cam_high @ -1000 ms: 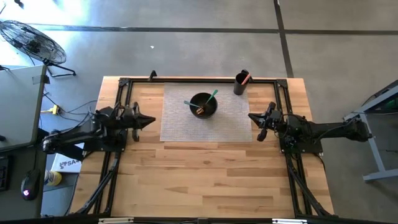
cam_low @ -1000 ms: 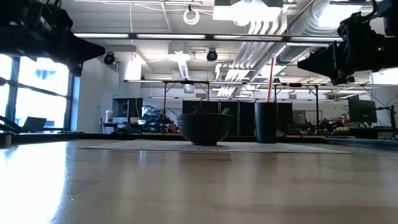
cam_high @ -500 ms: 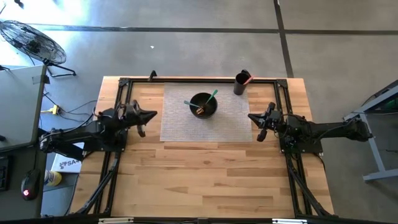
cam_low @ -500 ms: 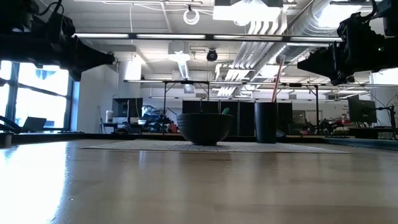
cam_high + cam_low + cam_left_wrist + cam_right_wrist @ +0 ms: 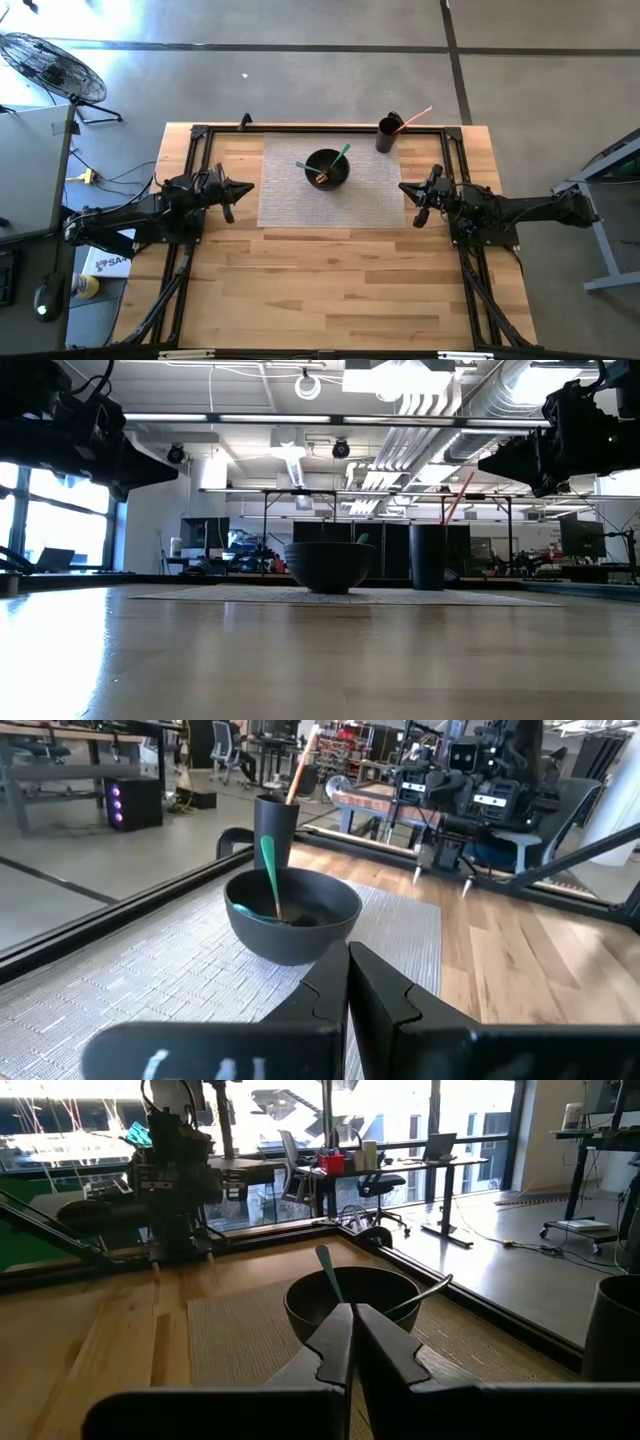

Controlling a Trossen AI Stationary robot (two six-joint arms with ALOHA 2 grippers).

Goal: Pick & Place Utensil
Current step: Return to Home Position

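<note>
A black bowl point(image 5: 327, 168) point(image 5: 328, 565) stands on a grey woven mat point(image 5: 295, 205) at the table's far middle. It holds a green utensil point(image 5: 343, 154) point(image 5: 268, 870) leaning on the rim and a pale-handled one point(image 5: 302, 166). A black cup point(image 5: 386, 134) point(image 5: 427, 556) stands at the mat's far right corner; a pink utensil point(image 5: 416, 116) point(image 5: 458, 496) leans out of it toward the right. My left gripper point(image 5: 246, 187) point(image 5: 347, 982) hovers shut at the mat's left edge. My right gripper point(image 5: 404, 188) point(image 5: 353, 1335) hovers shut at the mat's right edge.
A black metal frame point(image 5: 320, 128) runs along the table's far edge and down both sides beneath the arms. Bare wooden table point(image 5: 320, 280) stretches from the mat to the near edge. A fan point(image 5: 50, 65) and a desk stand off the table to the left.
My left gripper has swung slightly toward the mat and dipped a little. The pink utensil in the cup has tipped from nearly upright to a slant toward the table's right, its lower end staying in the cup. No gripper touched it.
</note>
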